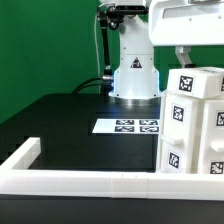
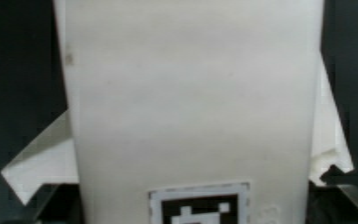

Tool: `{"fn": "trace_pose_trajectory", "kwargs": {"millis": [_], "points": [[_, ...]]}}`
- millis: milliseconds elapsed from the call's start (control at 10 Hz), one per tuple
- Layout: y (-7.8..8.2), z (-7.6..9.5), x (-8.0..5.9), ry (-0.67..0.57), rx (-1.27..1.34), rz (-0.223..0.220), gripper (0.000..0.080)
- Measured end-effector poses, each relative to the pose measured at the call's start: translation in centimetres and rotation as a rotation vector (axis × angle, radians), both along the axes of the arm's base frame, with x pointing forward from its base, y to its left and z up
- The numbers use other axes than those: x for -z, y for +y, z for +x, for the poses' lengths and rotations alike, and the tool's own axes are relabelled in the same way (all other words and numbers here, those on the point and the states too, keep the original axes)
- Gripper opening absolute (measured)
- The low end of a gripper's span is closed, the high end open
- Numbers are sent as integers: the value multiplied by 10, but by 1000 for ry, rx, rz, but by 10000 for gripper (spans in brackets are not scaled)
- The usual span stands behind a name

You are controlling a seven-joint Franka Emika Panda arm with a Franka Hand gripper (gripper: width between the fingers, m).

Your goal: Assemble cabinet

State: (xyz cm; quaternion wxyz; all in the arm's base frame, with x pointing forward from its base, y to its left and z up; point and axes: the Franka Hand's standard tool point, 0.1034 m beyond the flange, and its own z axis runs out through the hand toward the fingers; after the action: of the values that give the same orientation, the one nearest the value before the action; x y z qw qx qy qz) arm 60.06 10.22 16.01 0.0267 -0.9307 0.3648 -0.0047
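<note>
We hover above the cabinet at the exterior view's right; our gripper's jaw state is unclear. A crooked descent could topple it.

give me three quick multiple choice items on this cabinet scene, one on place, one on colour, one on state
1. Where in the exterior view is the cabinet?
A. at the exterior view's right
B. at the exterior view's left
C. on the marker board

2. What colour is the table top?
A. white
B. black
C. red

3. How does the marker board lie?
A. leaning on the cabinet
B. held in the pincer
C. flat on the table

Answers:
1. A, the stacked white tagged boxes fill the exterior view's right edge.
2. B, the surface under the board is black, before a green backdrop.
3. C, it lies flat in front of the robot base, apart from the cabinet.
</note>
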Motion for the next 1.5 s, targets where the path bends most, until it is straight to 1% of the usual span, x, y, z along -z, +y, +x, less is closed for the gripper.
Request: {"fn": "trace_pose_trajectory", "kwargs": {"millis": [100,200,300,500,900,1000,1200,1300,1500], "points": [[-1,0,0,12,164,35,553],[-4,1,1,17,297,56,553],[-4,3,0,13,420,70,553],[-4,9,2,-24,600,122,553],[-3,11,2,-15,782,144,553],[-6,13,3,-7,960,192,553],[-4,18,2,-19,1164,250,553],[-4,18,2,-26,1189,257,553],[-3,18,3,-25,1179,256,562]]}}
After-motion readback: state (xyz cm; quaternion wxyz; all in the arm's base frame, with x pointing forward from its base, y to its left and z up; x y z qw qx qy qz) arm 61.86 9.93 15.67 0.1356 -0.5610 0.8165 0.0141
